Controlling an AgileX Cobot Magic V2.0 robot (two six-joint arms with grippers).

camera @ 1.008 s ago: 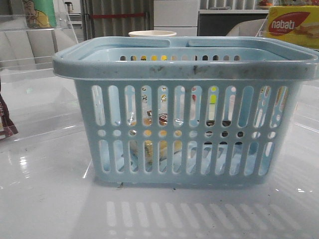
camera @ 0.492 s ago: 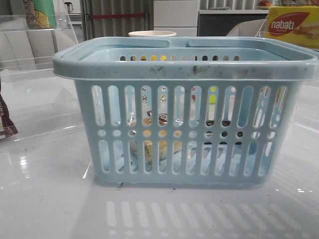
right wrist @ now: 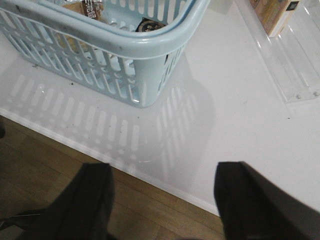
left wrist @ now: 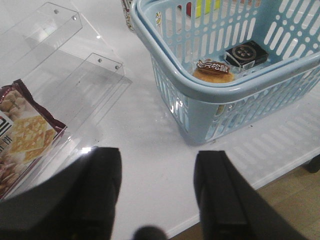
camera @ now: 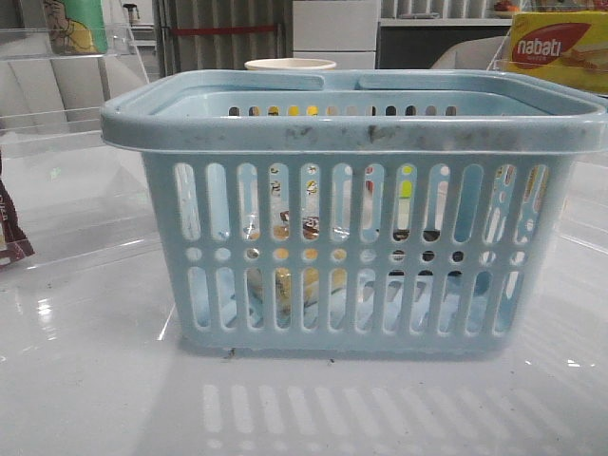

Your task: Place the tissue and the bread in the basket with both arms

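While bread [left wrist: 214,70] lies inside basket [left wrist: 200,95], left gripper [left wrist: 157,192] and right gripper [right wrist: 162,200] gape wide, empty.

The bread [left wrist: 214,71] lies in the basket [camera: 351,123], beside a dark packet [left wrist: 246,53]; a cup [camera: 290,65] stands behind the basket.

From the front I only get slivers of the bread [camera: 285,231] through the slots of the basket [camera: 351,128], and neither arm shows there at all. The dark packet [left wrist: 246,53] beside it carries print too small for me to read. The snack bag [left wrist: 22,135] and the yellow box [camera: 560,49] run off the frame edges.
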